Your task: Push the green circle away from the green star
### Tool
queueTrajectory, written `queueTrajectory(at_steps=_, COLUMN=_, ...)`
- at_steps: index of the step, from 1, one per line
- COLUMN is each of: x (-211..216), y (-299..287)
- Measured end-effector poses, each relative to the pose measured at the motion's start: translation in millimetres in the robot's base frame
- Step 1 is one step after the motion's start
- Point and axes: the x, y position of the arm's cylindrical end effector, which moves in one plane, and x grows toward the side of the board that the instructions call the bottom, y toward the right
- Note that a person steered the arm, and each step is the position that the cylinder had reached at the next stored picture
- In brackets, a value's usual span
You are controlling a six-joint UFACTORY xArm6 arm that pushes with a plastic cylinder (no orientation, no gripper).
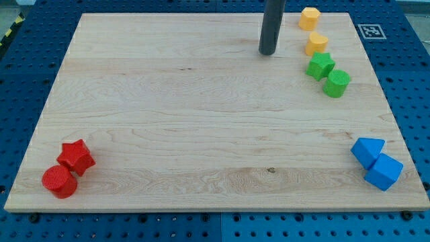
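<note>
The green circle (336,83) lies at the view's upper right, touching the green star (320,66) just up and left of it. My tip (268,52) rests on the wooden board (201,121) at the view's top centre, well to the left of the green star and apart from every block. The dark rod rises out of the view's top.
A yellow hexagon (309,17) and a yellow block (316,44) sit above the green star. A blue triangle (368,150) and a blue cube (384,171) lie at the lower right. A red star (76,156) and a red circle (59,181) lie at the lower left.
</note>
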Motion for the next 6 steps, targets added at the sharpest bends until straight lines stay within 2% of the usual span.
queueTrajectory(at_steps=1, x=33.5, y=-19.6)
queueTrajectory(at_steps=2, x=60.3, y=-0.7)
queueTrajectory(at_steps=5, x=63.8, y=33.8)
queueTrajectory(at_steps=6, x=60.8, y=73.5)
